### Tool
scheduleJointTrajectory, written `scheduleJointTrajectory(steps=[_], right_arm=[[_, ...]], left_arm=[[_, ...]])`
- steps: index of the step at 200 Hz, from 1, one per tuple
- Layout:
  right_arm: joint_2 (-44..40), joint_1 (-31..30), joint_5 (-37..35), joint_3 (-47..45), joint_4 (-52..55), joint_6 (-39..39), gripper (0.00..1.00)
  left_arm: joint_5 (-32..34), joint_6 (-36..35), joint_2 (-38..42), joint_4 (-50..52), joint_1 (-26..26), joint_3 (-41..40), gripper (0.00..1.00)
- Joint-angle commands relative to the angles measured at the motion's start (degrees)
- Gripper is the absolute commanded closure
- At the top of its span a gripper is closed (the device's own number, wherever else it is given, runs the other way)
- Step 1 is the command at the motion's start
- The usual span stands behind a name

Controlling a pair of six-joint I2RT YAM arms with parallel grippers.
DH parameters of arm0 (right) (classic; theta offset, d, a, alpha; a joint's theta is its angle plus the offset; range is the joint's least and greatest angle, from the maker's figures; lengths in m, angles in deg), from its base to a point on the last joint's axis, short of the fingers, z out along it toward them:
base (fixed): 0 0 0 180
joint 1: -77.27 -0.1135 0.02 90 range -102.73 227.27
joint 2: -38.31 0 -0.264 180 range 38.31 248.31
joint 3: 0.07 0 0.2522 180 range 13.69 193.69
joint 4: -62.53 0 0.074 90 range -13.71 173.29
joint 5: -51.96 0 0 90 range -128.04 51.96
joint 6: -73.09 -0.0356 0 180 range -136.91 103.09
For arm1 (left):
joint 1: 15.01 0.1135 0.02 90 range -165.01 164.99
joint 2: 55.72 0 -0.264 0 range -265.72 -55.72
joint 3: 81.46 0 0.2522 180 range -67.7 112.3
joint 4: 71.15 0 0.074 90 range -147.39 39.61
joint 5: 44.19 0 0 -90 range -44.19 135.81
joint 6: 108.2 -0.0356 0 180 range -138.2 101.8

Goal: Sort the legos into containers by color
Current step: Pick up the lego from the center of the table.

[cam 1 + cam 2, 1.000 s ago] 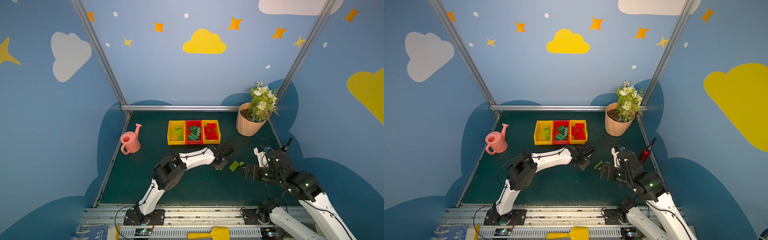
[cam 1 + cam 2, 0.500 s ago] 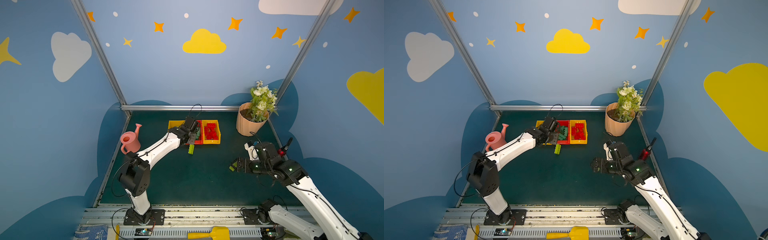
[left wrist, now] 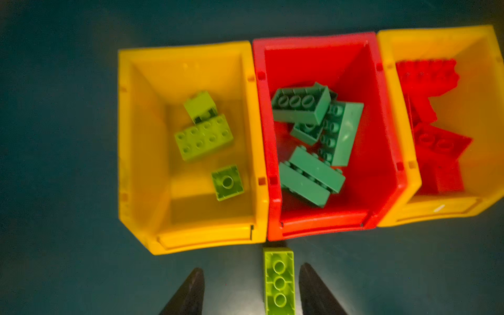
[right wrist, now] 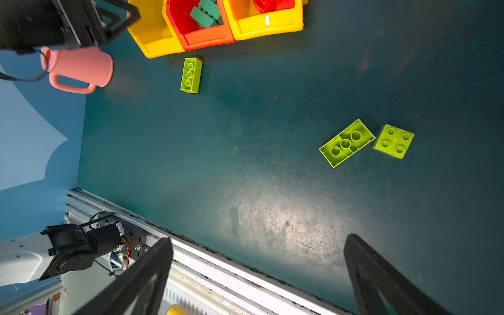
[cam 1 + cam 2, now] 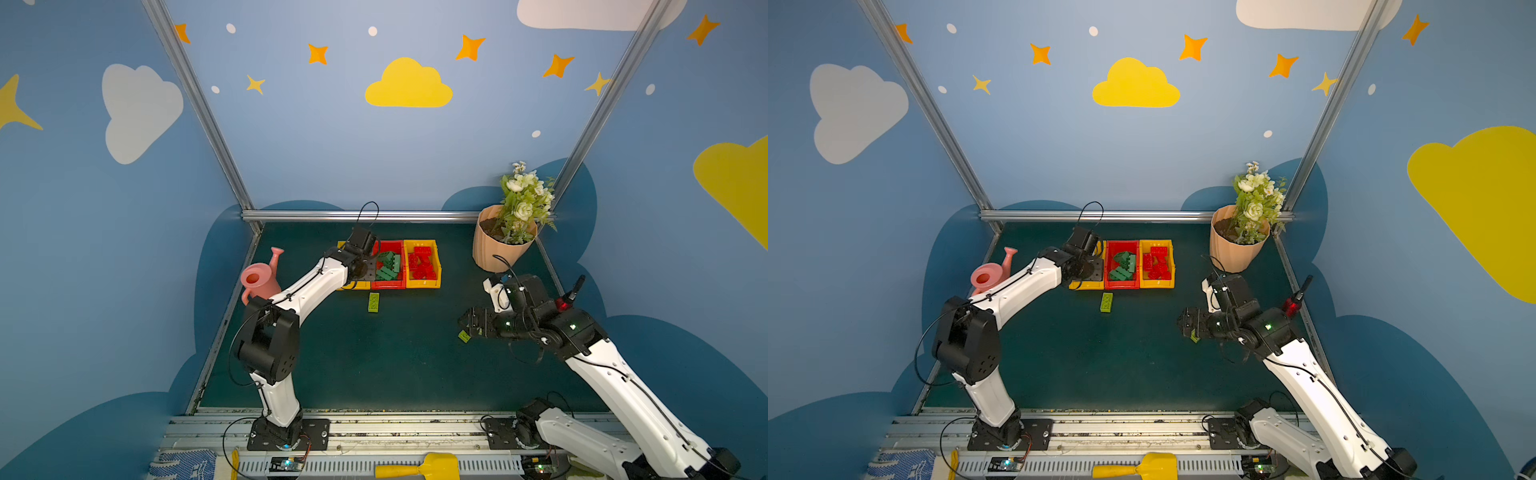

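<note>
Three bins [image 3: 313, 38], white mark [image 3: 439, 208] (illegible), lime brick [image 3: 279, 282]

We see dark-green tabletop [image 5: 374, 365] w/ rear row: yellow bin [image 3: 191, 51], red bin [image 3: 313, 41], second yellow bin [image 5: 423, 284], touching. Long lime brick [image 5: 373, 302] studs-down just in front; underside-up lime brick [image 4: 347, 143] & square lime brick [image 4: 393, 141] at rt. Pink watering can [image 5: 259, 280] left, peach flower pot [image 5: 492, 253] rear rt.

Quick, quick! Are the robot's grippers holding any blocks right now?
Left gripper: open, holding nothing; the lime green rectangular plastic brick lies loose, not gripped.
Right gripper: open, holding nothing.
</note>
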Motion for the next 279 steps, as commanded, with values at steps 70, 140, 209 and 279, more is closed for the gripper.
scheduleJointTrajectory(steps=[70,140,209,279], right_arm=[[-0.55,0.23,-0.43,-0.94,-0.69,0.89,0.03],[-0.65,0.35,-1.23,-1.35,-0.45,0.74,0.03],[0.85,0.61,-0.30,-1.67,-2.17,1.06,0.03],[2.43,1.06,1.43,-0.54,-3.44,1.93,0.03]], left_arm=[[-2.09,8.19,-8.63,2.63,-4.76,-0.79,0.20],[-2.92,7.35,-16.79,5.05,-4.41,3.61,0.31],[-2.24,6.92,-15.31,10.15,-4.31,5.29,0.77],[4.02,5.17,-8.14,15.37,-0.83,12.31,0.77]])
